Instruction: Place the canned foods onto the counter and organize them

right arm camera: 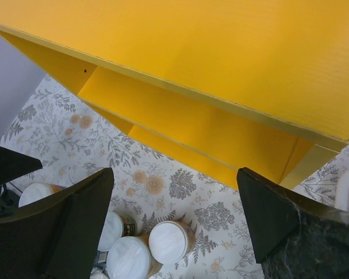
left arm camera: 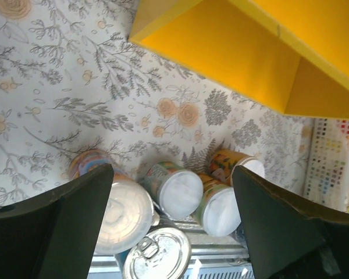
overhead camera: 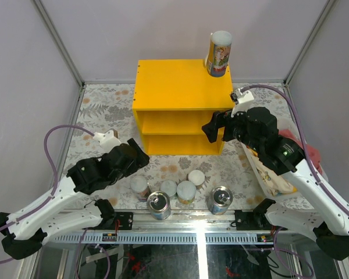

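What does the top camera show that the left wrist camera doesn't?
Only the top camera: a tall can standing on the counter's far right corner, plus the right arm. Only the left wrist: its own open fingers and colourful side labels close up. Both: the yellow counter, the floral table, white-lidded cans and a pull-tab tin.

From here the shelf unit (overhead camera: 180, 84) looks like painted board, smooth with a soft satin sheen. The bench (overhead camera: 104, 110) carries a matt flower-printed covering; cloth or paper, I cannot tell. Two near tins (overhead camera: 159, 203) have shiny bare-metal lids. The other cans (overhead camera: 186, 189) have dull white, plastic-looking lids and glossy printed labels. My right fingers (right arm camera: 302, 232) look matt black and faintly grainy.
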